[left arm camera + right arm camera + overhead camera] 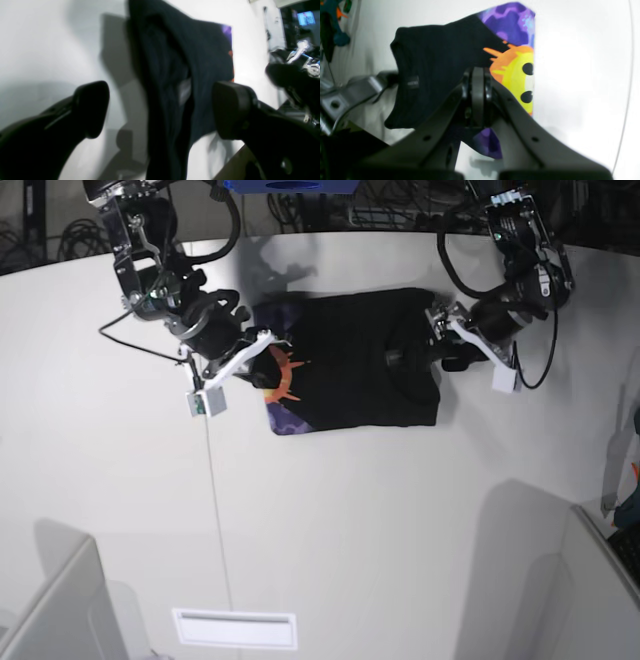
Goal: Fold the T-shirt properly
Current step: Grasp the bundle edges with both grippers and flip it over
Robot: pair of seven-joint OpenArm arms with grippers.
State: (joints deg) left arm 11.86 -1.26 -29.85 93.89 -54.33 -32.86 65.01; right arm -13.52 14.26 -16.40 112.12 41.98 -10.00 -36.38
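- Left gripper (160, 107): stood wide open astride the bunched black edge of the T-shirt (350, 360), pinching nothing.
- Right gripper (478, 96): clamped flat together well above the printed end of the shirt; whether any cloth sat between the pads could not be told.
- Lay partly folded on the white table (330, 520) between the two arms, black side up over most of it, sun face print (517, 72) showing at the right arm's end.
- Judged as the step in hand: taking a fresh hold on the near edge for the next fold. Best done by catching the whole thickness of the doubled hem, lifting both ends evenly, and laying the edges square.
- Shown only from the right wrist: the yellow face with its dark eyes and a small label on the black cloth.
- Shown only from the base camera: the whole outline of the shirt and both arms at its ends.
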